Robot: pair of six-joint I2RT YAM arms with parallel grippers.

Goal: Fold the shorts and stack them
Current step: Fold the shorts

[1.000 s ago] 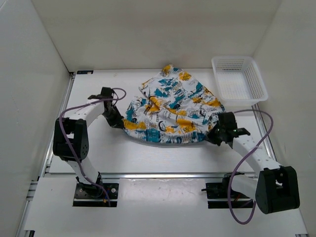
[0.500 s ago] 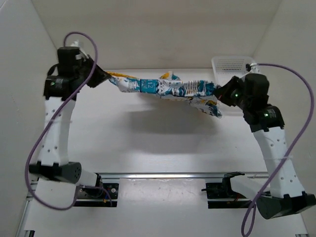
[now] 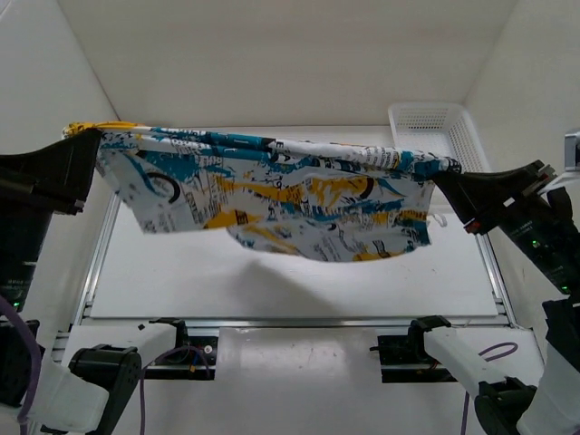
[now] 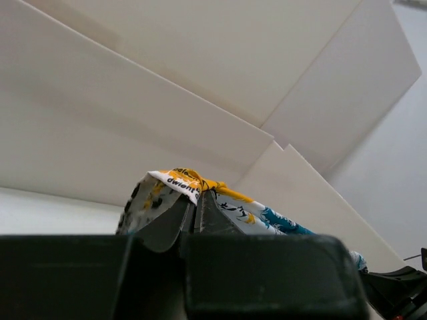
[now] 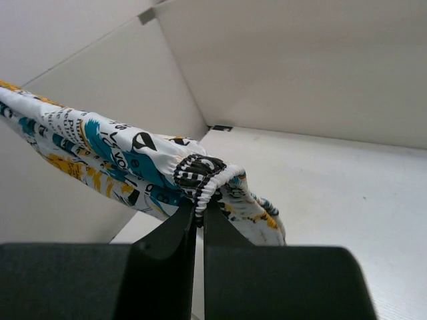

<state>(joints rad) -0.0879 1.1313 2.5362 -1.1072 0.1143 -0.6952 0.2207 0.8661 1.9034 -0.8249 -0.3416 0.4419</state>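
The shorts (image 3: 281, 195), white with teal, yellow and black print, hang stretched wide in the air high above the table. My left gripper (image 3: 93, 136) is shut on their left end. In the left wrist view my gripper (image 4: 195, 200) pinches a yellow and white edge of the shorts (image 4: 180, 180). My right gripper (image 3: 444, 178) is shut on their right end. In the right wrist view my gripper (image 5: 199, 210) pinches the gathered black and white waistband (image 5: 200, 173). The cloth sags lower in the middle and right.
A white mesh basket (image 3: 449, 127) stands at the back right of the table (image 3: 299, 281), partly behind the shorts. White walls enclose the table on the left, back and right.
Both arms have risen far and spread apart, lifting the shorts from a heap on the table and pulling them out into a wide sheet close to the camera.
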